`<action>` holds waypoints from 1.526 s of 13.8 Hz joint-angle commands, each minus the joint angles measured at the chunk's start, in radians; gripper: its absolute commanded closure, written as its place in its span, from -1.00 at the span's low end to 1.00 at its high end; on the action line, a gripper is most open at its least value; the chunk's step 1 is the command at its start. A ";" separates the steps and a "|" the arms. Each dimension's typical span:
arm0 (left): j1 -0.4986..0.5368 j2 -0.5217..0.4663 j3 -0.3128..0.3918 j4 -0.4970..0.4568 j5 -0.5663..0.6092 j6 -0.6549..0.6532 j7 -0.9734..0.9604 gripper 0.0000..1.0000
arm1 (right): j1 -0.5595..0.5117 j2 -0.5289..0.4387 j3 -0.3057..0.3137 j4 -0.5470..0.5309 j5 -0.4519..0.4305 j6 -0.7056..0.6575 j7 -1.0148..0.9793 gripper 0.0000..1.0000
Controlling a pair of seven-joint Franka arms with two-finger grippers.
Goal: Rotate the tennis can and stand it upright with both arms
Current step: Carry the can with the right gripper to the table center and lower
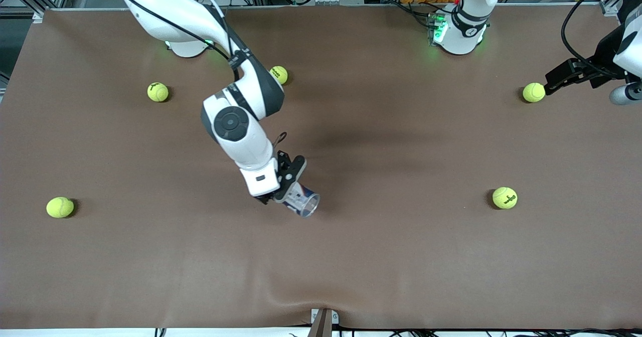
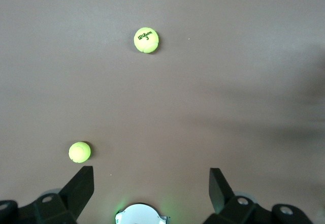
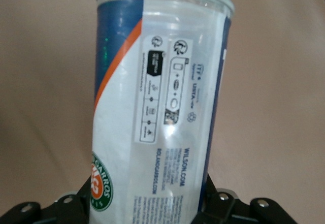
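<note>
Clamped around the tennis can (image 1: 303, 201) near mid-surface, right hand (image 1: 282, 190); can tilted, open rim toward the front camera. Waiting wide open and empty over the left arm's end, left hand (image 1: 551, 83). Best tipped slowly about the base, grip firm, released only once standing.

In the front view the right gripper (image 1: 282, 189) covers most of the tennis can (image 1: 303, 202), so only its open end shows. The right wrist view cuts off the can's lower part, and its small label print is unreadable. The left arm (image 1: 624, 51) leaves the frame at the edge.
</note>
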 commanded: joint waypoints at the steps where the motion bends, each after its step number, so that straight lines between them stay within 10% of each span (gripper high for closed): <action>1: 0.009 -0.005 -0.006 0.004 0.001 -0.007 0.005 -1.00 | 0.043 0.010 -0.004 -0.027 -0.068 0.059 -0.069 -0.55; 15: 0.007 0.004 -0.006 -0.001 0.001 -0.004 0.005 -1.00 | 0.152 0.048 -0.010 -0.204 -0.210 0.277 -0.169 -0.65; 21: 0.007 0.004 -0.007 -0.007 0.001 -0.004 0.005 -1.00 | 0.154 0.053 -0.013 -0.242 -0.258 0.340 -0.165 -1.00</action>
